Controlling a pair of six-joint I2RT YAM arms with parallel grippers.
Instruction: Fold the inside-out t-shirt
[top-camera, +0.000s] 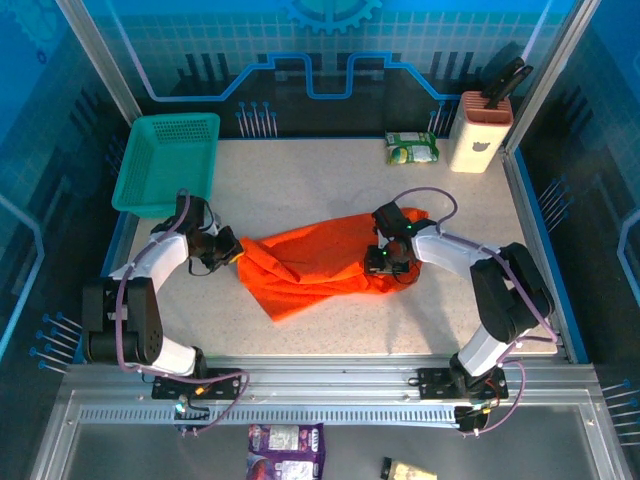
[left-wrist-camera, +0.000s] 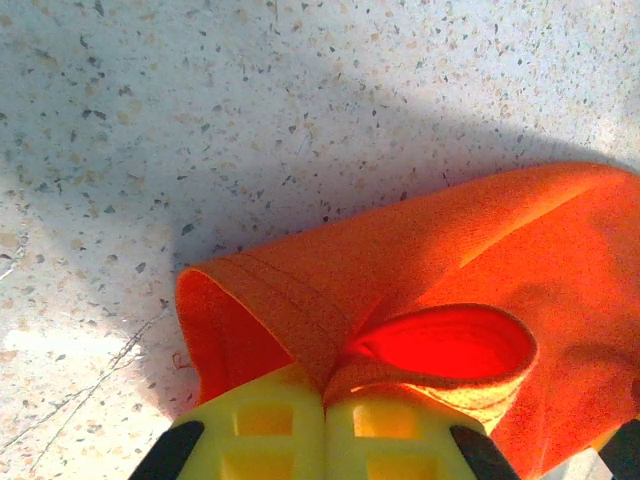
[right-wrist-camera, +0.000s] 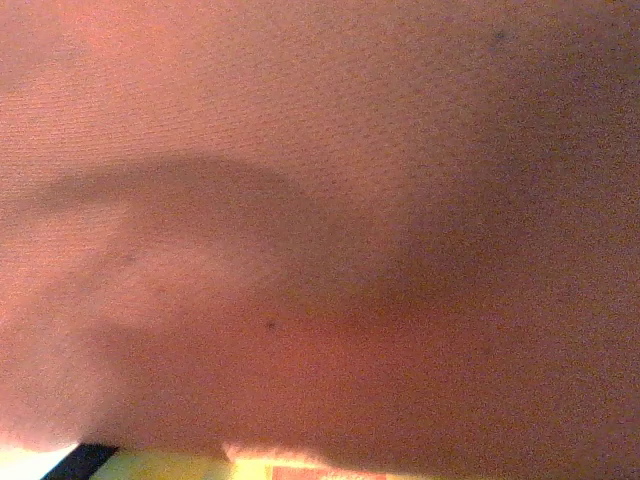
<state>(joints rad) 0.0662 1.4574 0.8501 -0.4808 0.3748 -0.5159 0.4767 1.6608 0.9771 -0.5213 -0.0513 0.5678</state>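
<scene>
Top external view: t-shirt (top-camera: 310, 265) lay bunched, left gripper (top-camera: 233, 253) clamped on its hemmed edge, right gripper (top-camera: 387, 262) jaw state not discernible. Step likely wanted slow, even outward tension.

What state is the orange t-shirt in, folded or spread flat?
Neither: the t-shirt is bunched in a crumpled heap on the table, with loose overlapping layers. The left gripper is shut on one edge.
</scene>
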